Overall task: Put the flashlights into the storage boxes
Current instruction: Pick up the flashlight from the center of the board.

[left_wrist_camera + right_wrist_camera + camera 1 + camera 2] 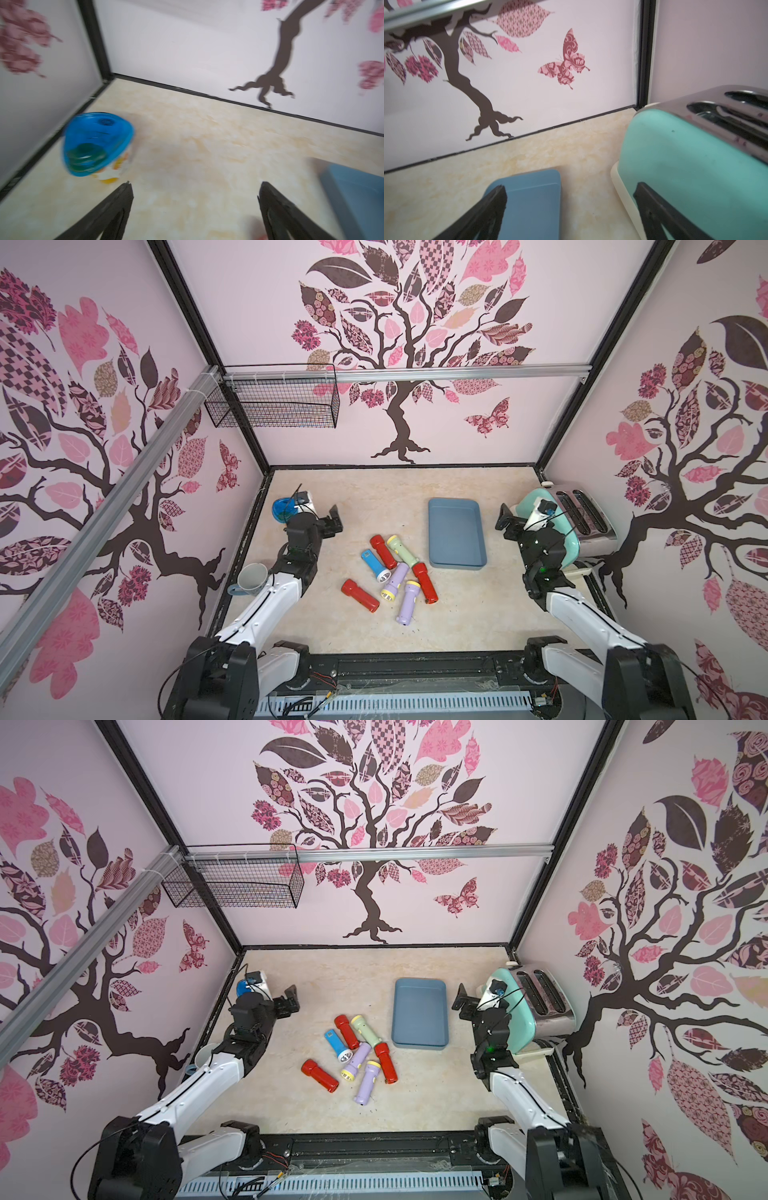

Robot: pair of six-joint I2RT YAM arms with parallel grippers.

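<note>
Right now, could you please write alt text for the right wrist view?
The right pincer is open and empty, with the slate-blue tray and a mint toaster ahead on the beige table. A wall with tree and butterfly decals stands behind.

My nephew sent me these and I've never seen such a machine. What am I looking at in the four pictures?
Two robot arms stand at the edge of a table. Two pictures look down from overhead and are nearly alike. The other two come from a camera on each arm's wrist, looking past its tool. The left tool and right tool are both open and hold nothing. On the table lie seven flashlights in a loose pile, an empty blue tray beside them, a toaster, a lidded cup and a mug.
</note>
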